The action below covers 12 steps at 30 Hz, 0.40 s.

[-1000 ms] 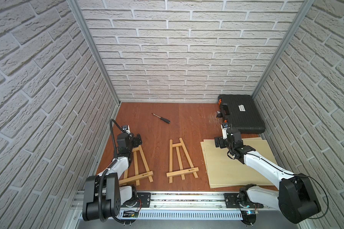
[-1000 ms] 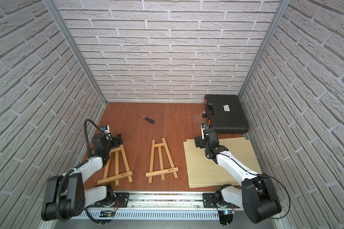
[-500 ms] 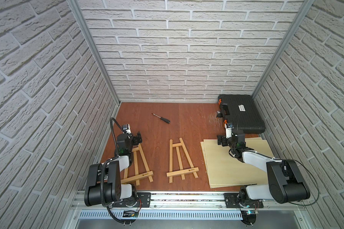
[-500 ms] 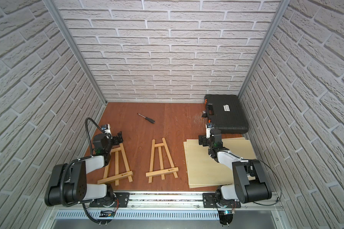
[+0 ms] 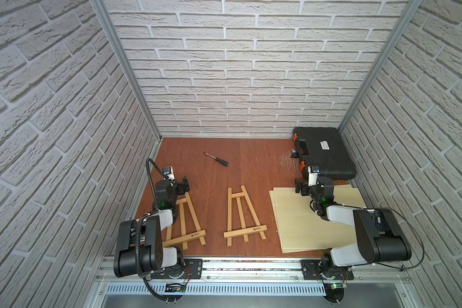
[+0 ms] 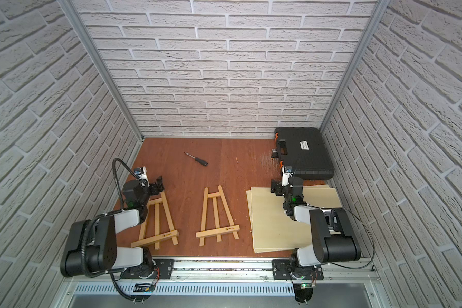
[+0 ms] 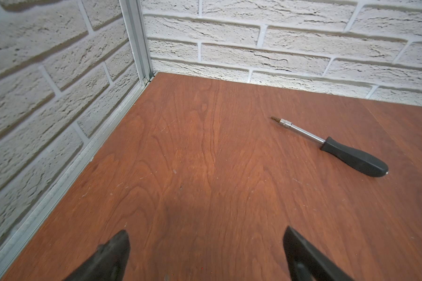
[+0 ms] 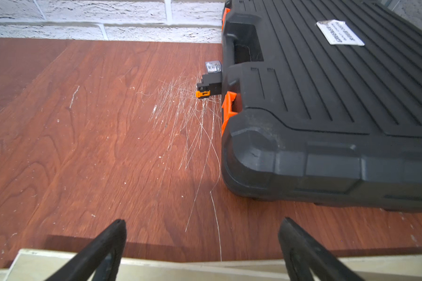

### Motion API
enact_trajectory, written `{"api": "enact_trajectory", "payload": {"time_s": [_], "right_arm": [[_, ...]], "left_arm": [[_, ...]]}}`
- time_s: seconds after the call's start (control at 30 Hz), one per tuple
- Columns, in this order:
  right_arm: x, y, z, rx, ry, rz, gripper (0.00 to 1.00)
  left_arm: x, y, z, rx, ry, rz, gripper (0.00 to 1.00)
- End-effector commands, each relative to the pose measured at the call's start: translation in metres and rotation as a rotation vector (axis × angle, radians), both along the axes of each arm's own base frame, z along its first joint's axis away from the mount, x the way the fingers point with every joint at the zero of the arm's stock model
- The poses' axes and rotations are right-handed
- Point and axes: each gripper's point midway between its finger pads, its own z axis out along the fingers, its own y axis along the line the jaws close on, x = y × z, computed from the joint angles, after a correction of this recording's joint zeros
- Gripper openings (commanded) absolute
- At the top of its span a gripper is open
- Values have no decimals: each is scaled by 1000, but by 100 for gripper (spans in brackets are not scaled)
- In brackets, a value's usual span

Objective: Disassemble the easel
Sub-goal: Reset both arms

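Observation:
Two wooden easels lie flat on the brown table. One easel (image 5: pixel 242 216) (image 6: pixel 216 216) is in the middle, untouched. The other easel (image 5: pixel 187 221) (image 6: pixel 158 221) lies at the left, partly under my left arm. My left gripper (image 5: pixel 185 184) (image 6: pixel 159 184) hovers open just beyond that easel's narrow top end. In the left wrist view the left gripper (image 7: pixel 205 233) has only bare table between its fingers. My right gripper (image 5: pixel 302 186) (image 6: pixel 275 188) (image 8: pixel 202 222) is open and empty over the far edge of the plywood sheets (image 5: pixel 304 226) (image 8: pixel 156 270).
A black-handled screwdriver (image 5: pixel 218 160) (image 6: pixel 198 160) (image 7: pixel 351 158) lies at the back centre. A closed black tool case (image 5: pixel 323 157) (image 6: pixel 304 154) (image 8: pixel 327 97) fills the back right corner, with a small black and orange part (image 8: pixel 208 85) beside it. Brick walls enclose three sides.
Both arms are still bent up over their bases at the near rail. The grippers stay open and in nearly the same places. The easels have not moved.

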Motion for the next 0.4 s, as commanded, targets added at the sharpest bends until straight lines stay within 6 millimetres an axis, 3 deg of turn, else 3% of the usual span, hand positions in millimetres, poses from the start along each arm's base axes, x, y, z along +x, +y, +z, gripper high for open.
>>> {"api": "enact_trajectory", "payload": {"time_s": [0.0,0.37], "right_arm": [[7,0,20,1,-85,-11,98],[7,1,19,-10,-87,-15,99]], "left_arm": [[2,2,10,17,-52,-3,98],[1,4,10,16,-52,11,98]]}}
